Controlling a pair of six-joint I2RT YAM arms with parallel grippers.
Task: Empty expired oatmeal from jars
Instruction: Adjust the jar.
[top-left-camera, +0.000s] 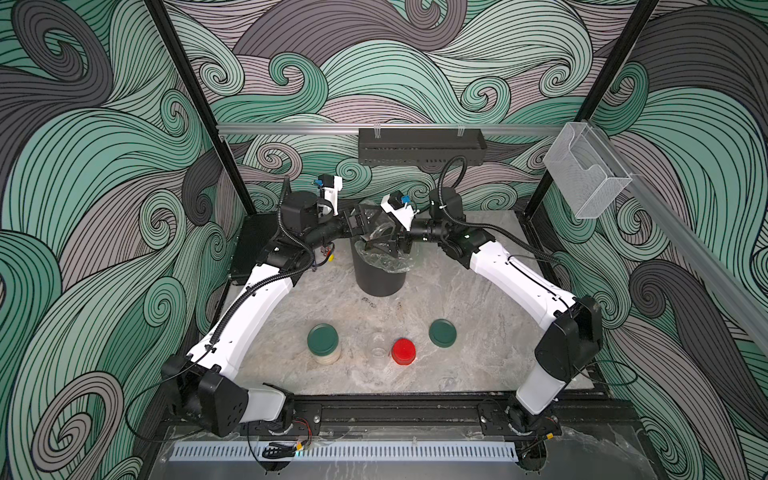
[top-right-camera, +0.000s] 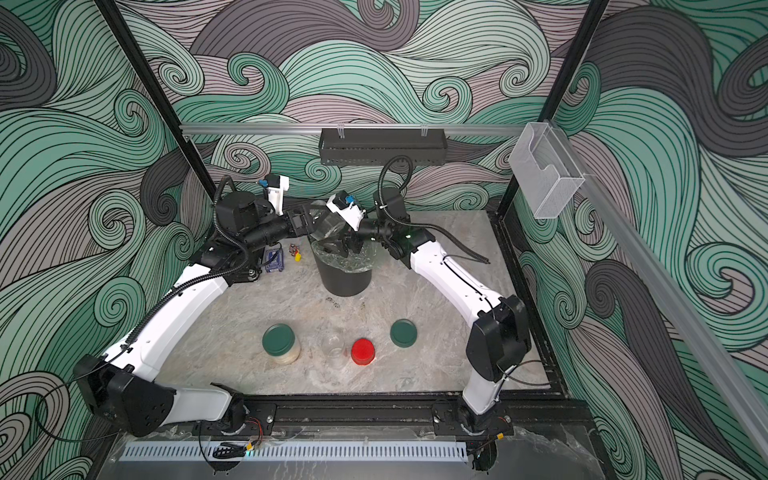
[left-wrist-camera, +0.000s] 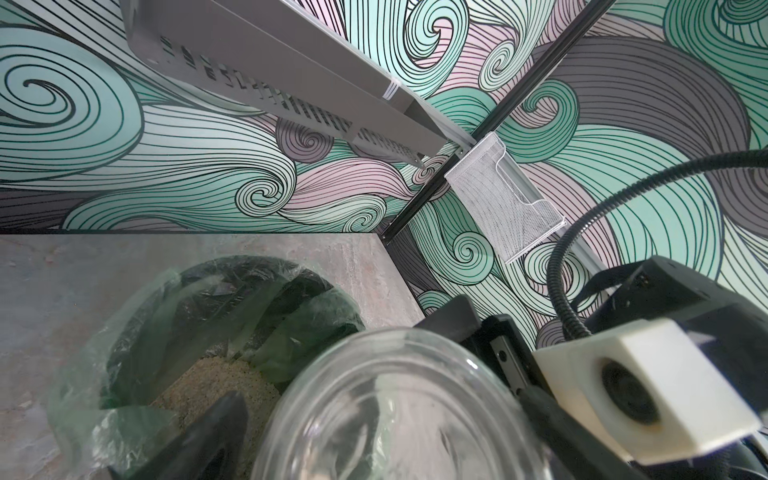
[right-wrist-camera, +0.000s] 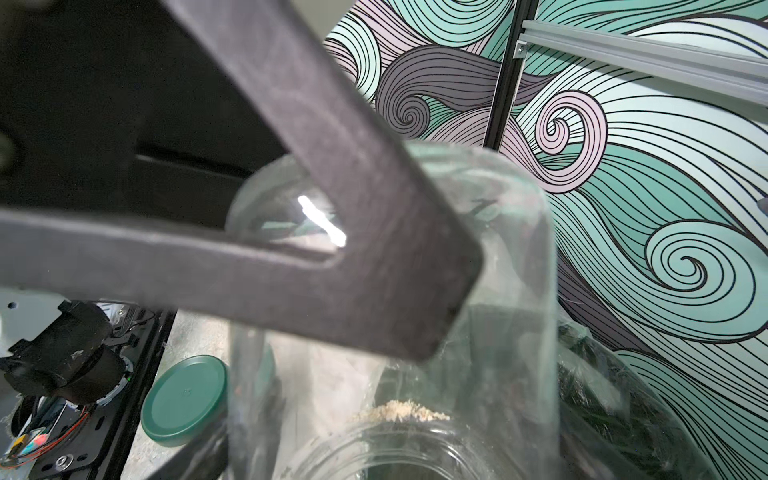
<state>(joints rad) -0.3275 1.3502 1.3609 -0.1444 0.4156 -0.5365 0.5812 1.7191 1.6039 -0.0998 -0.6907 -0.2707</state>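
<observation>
- Over the tall black bin with a clear plastic liner (top-left-camera: 379, 274), at the far middle of the marble-patterned table (top-left-camera: 478, 365), the two arms meet.
- The right gripper (top-left-camera: 382, 244) is clamped on a wide clear glass jar without a lid (top-left-camera: 376, 226), which is tipped above the bin's mouth. In the right wrist view one dark finger (right-wrist-camera: 365, 249) lies flat against the glass.
- The left gripper (top-left-camera: 362, 224) sits just left of that jar with its jaws spread wide. In the left wrist view, the one finger (left-wrist-camera: 199, 436) I can make out stands clear of the glass.
- Pale beige flaky oatmeal (left-wrist-camera: 208, 386) lies heaped at the bottom of the liner.
- Near the front, left of centre, a second wide glass jar (top-left-camera: 325, 347) stands upright with its dark green round lid on. A band of oatmeal shows through its wall.
- To its right a small clear glass jar (top-left-camera: 379, 348) stands open. A ribbed red lid (top-left-camera: 403, 350) lies touching it or just beside it; I cannot tell which.
- Further right, a loose dark green lid (top-left-camera: 442, 332) lies flat on the table, apart from the others.
</observation>
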